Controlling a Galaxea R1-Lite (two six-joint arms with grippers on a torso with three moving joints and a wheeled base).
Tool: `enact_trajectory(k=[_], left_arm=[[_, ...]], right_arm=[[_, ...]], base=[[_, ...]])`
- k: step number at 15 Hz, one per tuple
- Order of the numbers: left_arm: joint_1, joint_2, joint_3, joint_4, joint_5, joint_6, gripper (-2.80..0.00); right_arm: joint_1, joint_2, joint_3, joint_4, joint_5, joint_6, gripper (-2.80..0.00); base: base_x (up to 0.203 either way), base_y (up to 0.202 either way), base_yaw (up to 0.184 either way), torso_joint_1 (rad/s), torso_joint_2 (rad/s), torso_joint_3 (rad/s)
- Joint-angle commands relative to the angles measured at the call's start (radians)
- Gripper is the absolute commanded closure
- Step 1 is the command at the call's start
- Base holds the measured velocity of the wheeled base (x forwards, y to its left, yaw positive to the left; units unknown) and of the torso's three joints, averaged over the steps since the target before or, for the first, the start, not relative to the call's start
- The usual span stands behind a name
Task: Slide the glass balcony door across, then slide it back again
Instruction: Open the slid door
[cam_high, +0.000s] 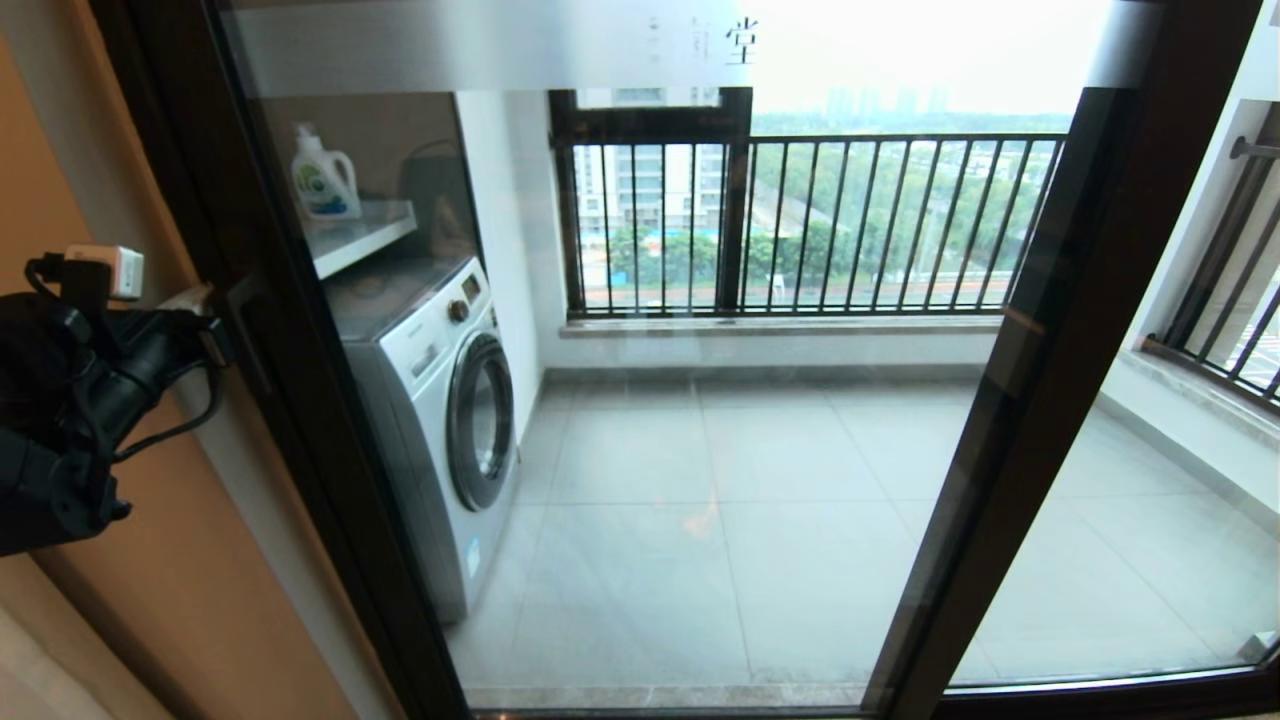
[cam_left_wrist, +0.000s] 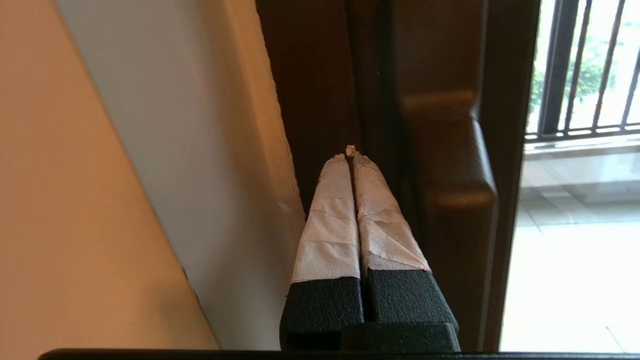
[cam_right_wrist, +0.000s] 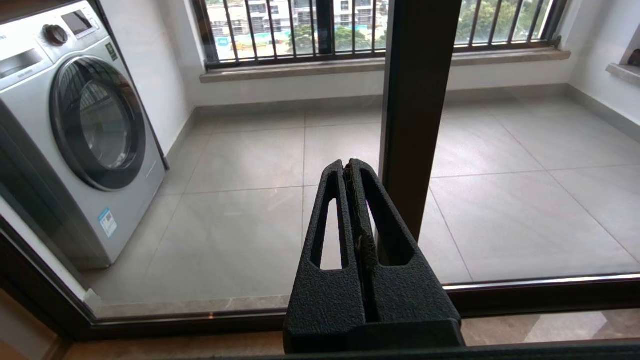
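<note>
head view: left gripper at the door's left stile

head view shows the door (cam_high: 640, 400) filling nearly the whole frame – a clear glass panel in a dark brown frame, with a frosted strip (cam_high: 480, 45) across the top bearing characters. its left stile runs down beside the orange wall (cam_high: 150, 600), and a second dark upright (cam_high: 1040, 400) crosses the glass on the right.

the left gripper (cam_high: 205, 320) is raised at the left edge, its arm dark and trailing black cable, with the tip against the left stile beside the handle (cam_high: 250, 340). in the left wrist view the gripper's (cam_left_wrist: 350, 155) fingers (cam_left_wrist: 330, 220), wrapped in white tape, are pressed together with nothing between them; their tips sit at the dark frame, just beside the brown block of the handle (cam_left_wrist: 450, 175), between it and the pale wall edge (cam_left_wrist: 200, 150).

the right gripper (cam_right_wrist: 348, 167) appears only in the right wrist view – its black fingers are closed flat against each other, empty, pointed at the glass close to the dark upright (cam_right_wrist: 415, 110) and above the bottom rail (cam_right_wrist: 540, 292).

through the glass: a washer (cam_high: 440, 400) against the left balcony wall, a detergent bottle (cam_high: 325, 175) on a shelf (cam_high: 365, 235) above it, grey floor tiles (cam_high: 720, 520), and a window with black railing bars (cam_high: 800, 225) at the far side.
</note>
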Motion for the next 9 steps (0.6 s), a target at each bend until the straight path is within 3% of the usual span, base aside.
enact_trajectory(k=[1,9], left_arm=[[0.002,0.015,-0.021,-0.007,0.0,0.001,0.0],[-0.028,0.001,-0.006,-0.01,-0.001,0.001,0.0]], right_arm=[[0.0,0.001,0.012,0.0,0.0,0.0,0.0],[0.0,0.001,0.012,0.0,0.0,0.0,0.0]], base=[[0.0,0.0,0.0,0.0,0.0,0.0],[0.0,0.0,0.0,0.0,0.0,0.0]])
